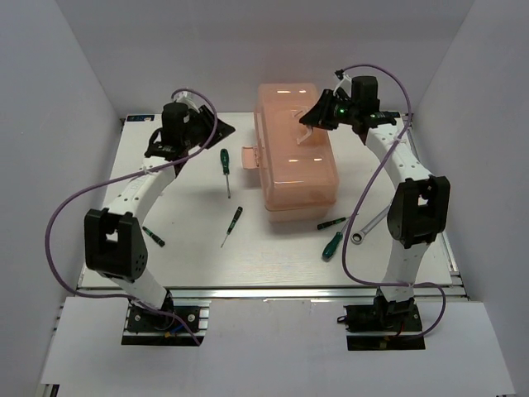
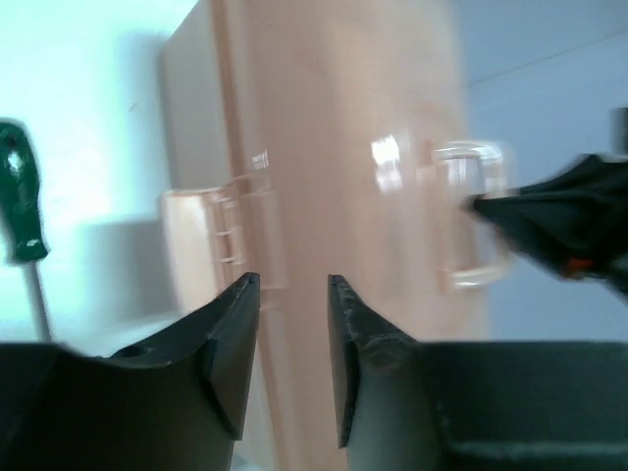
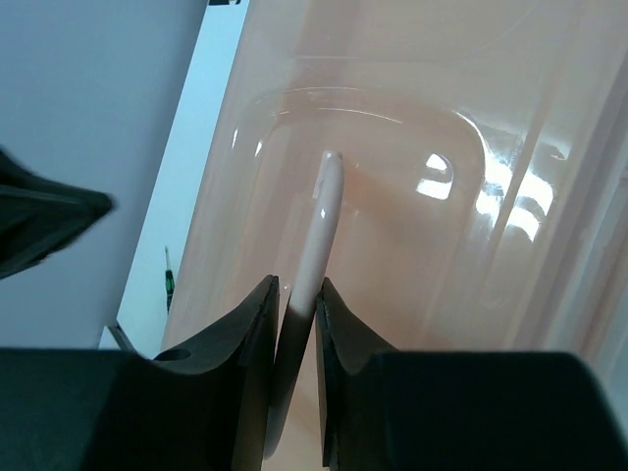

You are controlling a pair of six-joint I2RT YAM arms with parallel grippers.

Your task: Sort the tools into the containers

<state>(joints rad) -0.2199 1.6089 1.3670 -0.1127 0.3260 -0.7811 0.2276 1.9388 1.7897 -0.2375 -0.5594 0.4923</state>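
1. Clamping the thin top handle [image 3: 324, 196] from both sides, the right gripper [image 3: 297, 285] has its fingers closed on that strip, above the far part of the box.
2. The left gripper [image 2: 294, 285] holds nothing. Its jaws stand a narrow gap apart, aimed at the box's left side, near the front latch [image 2: 211, 235] but apart from it.
3. The salmon-pink toolbox [image 1: 297, 178] sits at the far middle of the table [image 1: 190, 265] and looks shut. The left wrist view is blurred, so I cannot tell whether the latch is released.
4. Left of the box lies a green-handled screwdriver [image 1: 223, 159], with a dark screwdriver [image 1: 235, 217] nearer. A small screwdriver [image 1: 154, 236] lies further left, beside the left arm's elbow.
5. Just beside the box's near right corner lies a black-handled screwdriver [image 1: 331, 223]. A green screwdriver [image 1: 332, 245] lies nearer, and the silver wrench [image 1: 370, 226] to their right.
6. Sorting has not begun, by my reading: every tool lies on the table and no compartment is exposed. Opening the box seems the step in hand, and all the placing remains.
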